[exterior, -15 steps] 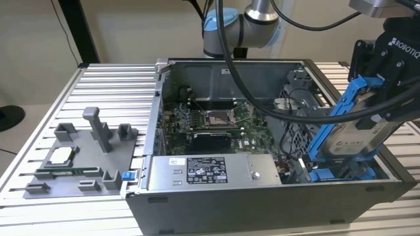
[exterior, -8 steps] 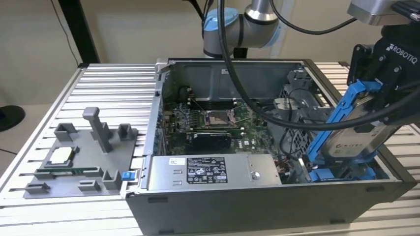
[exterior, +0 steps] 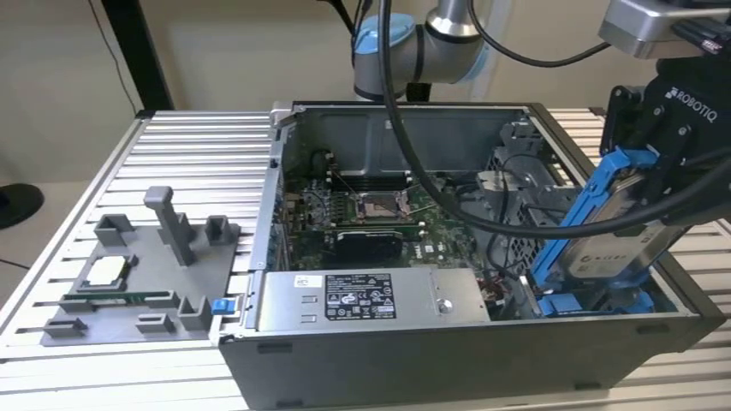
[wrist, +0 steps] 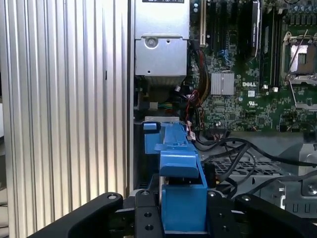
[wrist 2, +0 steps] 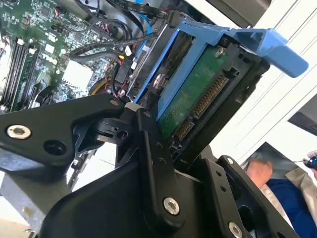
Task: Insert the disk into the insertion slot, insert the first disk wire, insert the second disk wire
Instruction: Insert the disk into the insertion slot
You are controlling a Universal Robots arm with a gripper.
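Observation:
My gripper [exterior: 653, 175] is shut on the disk [exterior: 614, 233], a silver drive with a white label in a bright blue frame. In the exterior view the disk hangs tilted over the right end of the open computer case. Its lower end sits at the insertion slot [exterior: 594, 301], the blue-tabbed bay of the grey perforated cage. In the second wrist view the disk [wrist 2: 198, 94] shows its green underside and connector, with a black finger [wrist 2: 153, 148] against its edge. In the first wrist view the blue frame [wrist: 181, 191] sits between the two fingers, above the slot [wrist: 147, 130].
Black cables [wrist: 237, 153] lie across the cage beside the slot. The silver power supply box [exterior: 354, 300] and the green motherboard [exterior: 365, 218] take up the rest of the case. A grey fixture plate [exterior: 137, 287] lies on the ribbed table at the exterior view's left. A person's hand [wrist 2: 260, 171] is visible beyond the case.

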